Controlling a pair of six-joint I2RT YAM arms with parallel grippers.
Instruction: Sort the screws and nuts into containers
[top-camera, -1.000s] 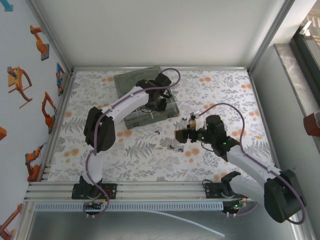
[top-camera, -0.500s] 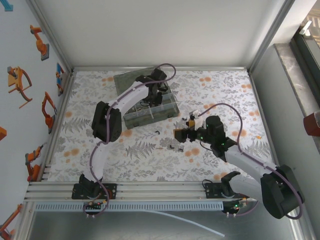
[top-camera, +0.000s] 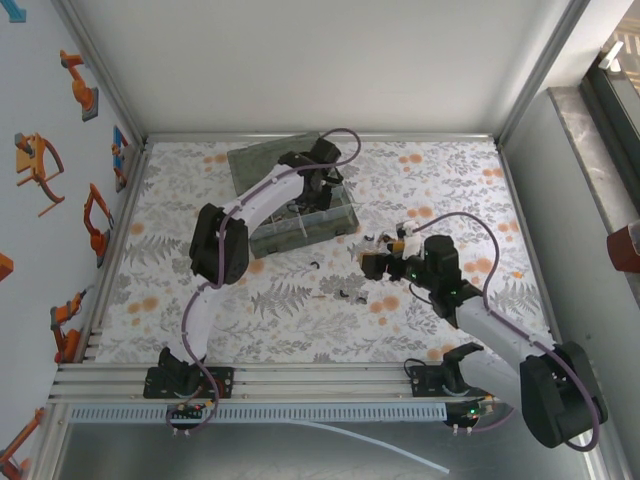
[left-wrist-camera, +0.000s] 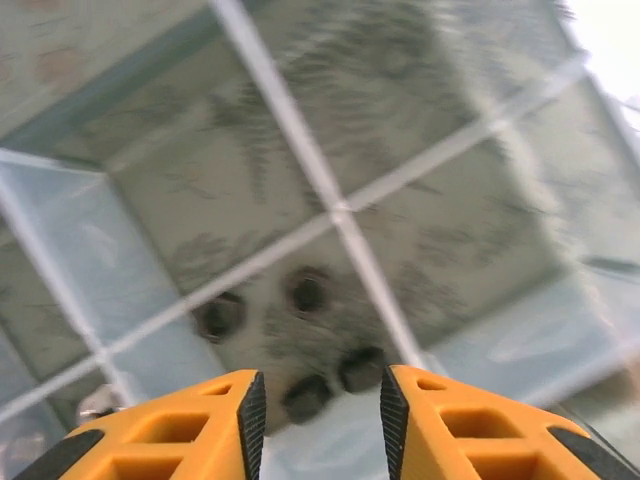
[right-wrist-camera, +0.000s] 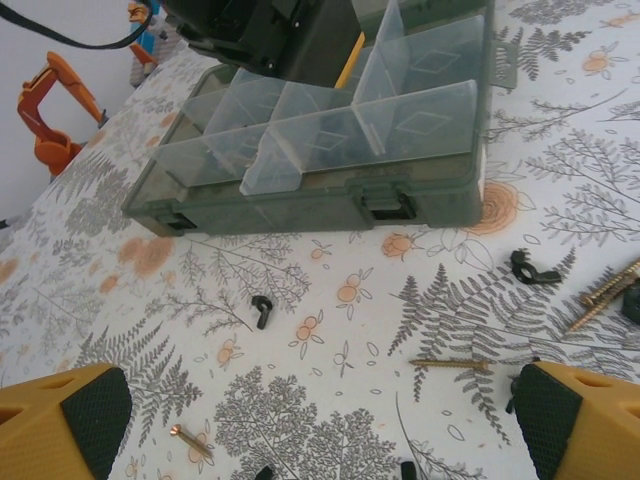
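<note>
nuts (left-wrist-camera: 307, 292), four dark ones, lie in one compartment of the box (right-wrist-camera: 300, 205). we see the left gripper (left-wrist-camera: 322, 410) above them, fingers slightly apart and empty. right gripper (right-wrist-camera: 320, 415) gapes wide over the table (right-wrist-camera: 420, 300); box at 12 o'clock, loose screws (right-wrist-camera: 452, 365) at 3 o'clock.

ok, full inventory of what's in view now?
smoky-grey transparent plastic organiser box: one, lid open, far left-centre of table.
small dark round pieces: four, blurred, in a compartment below the left jaws.
slim brass-coloured screws: at least four, loose on table before the box.
small black fasteners: at least two, loose among them.
leaf-patterned table: one, grey-white, orange spots.
left arm: white, jaws open over the box.
right arm: white, jaws wide open over the loose screws.
</note>
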